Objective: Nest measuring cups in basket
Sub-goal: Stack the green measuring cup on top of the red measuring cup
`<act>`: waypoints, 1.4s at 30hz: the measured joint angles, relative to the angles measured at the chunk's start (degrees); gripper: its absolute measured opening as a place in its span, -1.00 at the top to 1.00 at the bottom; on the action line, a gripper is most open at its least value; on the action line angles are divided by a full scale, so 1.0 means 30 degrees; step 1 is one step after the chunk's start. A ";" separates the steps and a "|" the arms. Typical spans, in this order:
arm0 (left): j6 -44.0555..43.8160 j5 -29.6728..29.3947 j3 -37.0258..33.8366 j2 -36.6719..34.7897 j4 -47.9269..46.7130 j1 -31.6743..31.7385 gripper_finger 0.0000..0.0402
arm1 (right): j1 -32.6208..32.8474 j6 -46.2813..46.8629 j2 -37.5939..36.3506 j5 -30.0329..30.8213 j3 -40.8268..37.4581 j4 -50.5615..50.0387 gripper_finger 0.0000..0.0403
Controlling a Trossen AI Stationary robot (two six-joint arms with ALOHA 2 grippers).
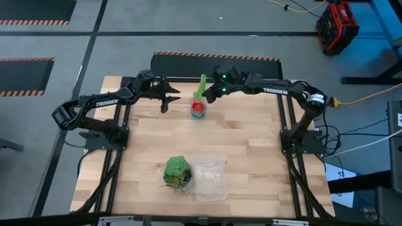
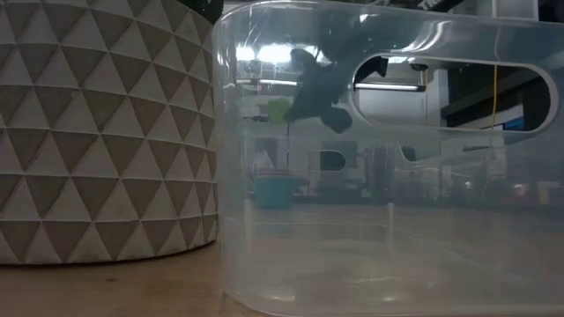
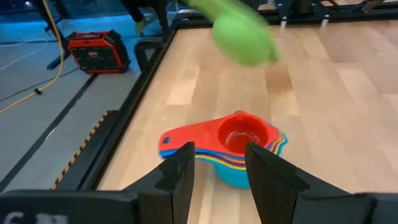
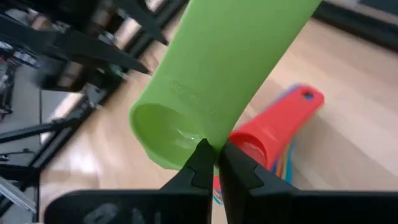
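We have the green cup (image 4: 211,81) pinched in the right end effector (image 4: 211,163), whose fingers are pressed together on the cup's rim, lifting it clear above the stack (image 1: 198,110). The stack, red on top with the other colours nested under it, sits on the counter (image 1: 251,144) at its far side, well apart from the basket (image 1: 210,179). The basket lies at the near edge beside the leafy ball (image 1: 178,171) and looks empty.

The left end effector (image 3: 216,168) hangs just beside the stack with its fingers spread and nothing between them.

We judge these cups to be light, stiff plastic with smooth, rather slippery walls. A thin rim gives a narrow bite, so the green cup may swing or twist in the grip. The flat handle would be the surer place to take hold. The stack should lift as one if we grip the bundled handles, though loose cups could slide apart. The basket is light too and may shift if we nudge it.
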 joint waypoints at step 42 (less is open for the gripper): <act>-0.1515 -0.6681 0.0000 0.6673 0.4658 -0.3764 0.33 | 0.0138 -0.2724 0.2859 -0.0696 -0.0016 -0.0634 0.93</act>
